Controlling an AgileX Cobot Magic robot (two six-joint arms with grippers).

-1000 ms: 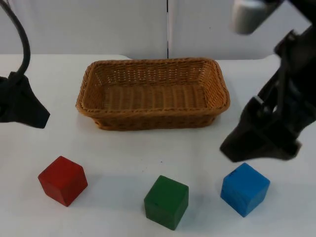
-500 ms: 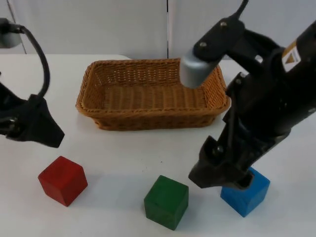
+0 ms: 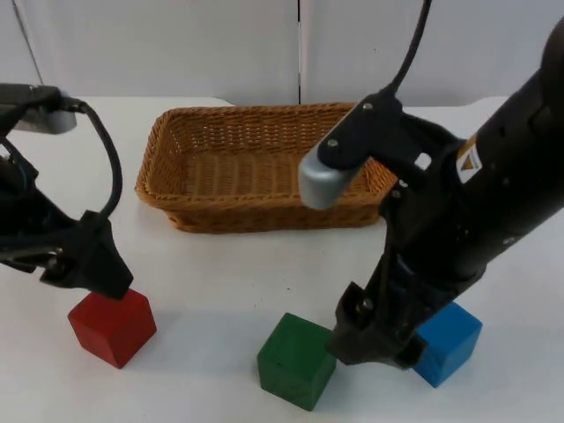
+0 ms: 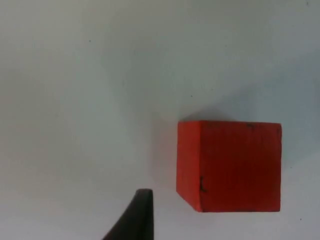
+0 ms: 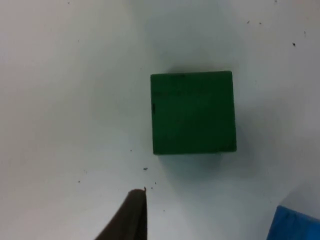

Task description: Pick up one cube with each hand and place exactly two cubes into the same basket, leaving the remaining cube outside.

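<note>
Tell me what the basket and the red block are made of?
The basket looks like woven wicker or rattan: brown strands braided in rows, with a slight sheen. The red block seems to be painted wood with a matte finish and small dark chips on its edges, though it could be plastic.

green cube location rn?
Top view: green cube sits on the table in front of the basket, between the red cube and blue cube, beside the right gripper.
</note>
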